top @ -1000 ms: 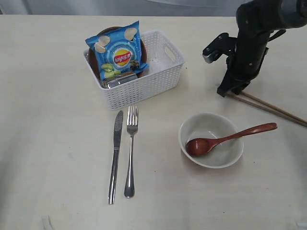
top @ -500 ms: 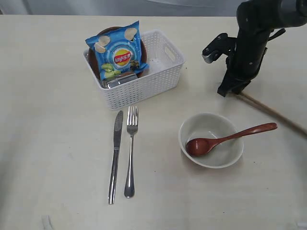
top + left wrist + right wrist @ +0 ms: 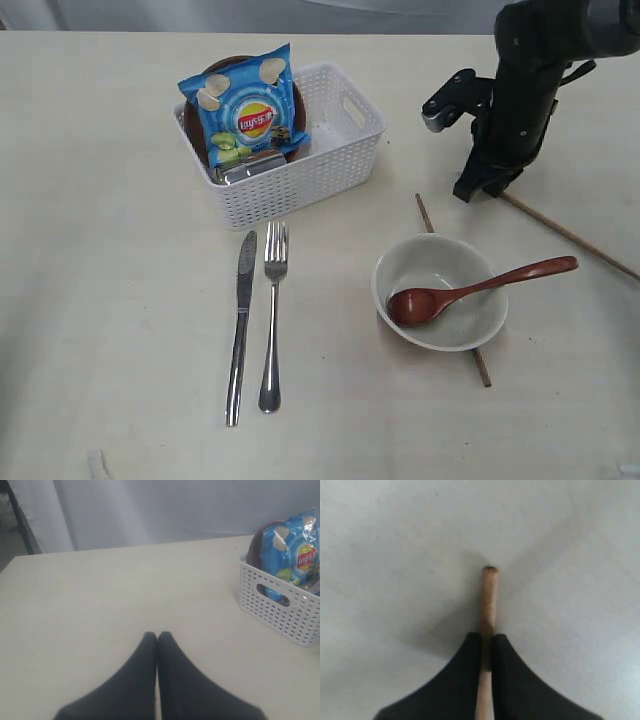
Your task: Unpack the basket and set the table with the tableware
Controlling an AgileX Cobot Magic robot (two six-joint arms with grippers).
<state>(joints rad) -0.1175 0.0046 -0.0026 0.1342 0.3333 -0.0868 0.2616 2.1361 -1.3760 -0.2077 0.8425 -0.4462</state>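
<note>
Nearest on the table (image 3: 120,300) lie the knife (image 3: 240,325) and fork (image 3: 272,315), side by side. Beyond them to the right sits the bowl (image 3: 440,290) with the spoon (image 3: 470,290) resting in it; a loose chopstick (image 3: 424,213) runs beneath the bowl. Farther back, the right gripper (image 3: 472,190) pinches the tip of the other chopstick (image 3: 570,235), which trails along the tabletop. Farthest, the basket (image 3: 330,165) holds a chips bag (image 3: 243,105), plate (image 3: 259,545) and cup (image 3: 250,167). The left gripper (image 3: 157,636) hovers over bare table, fingers pressed together, holding nothing.
</note>
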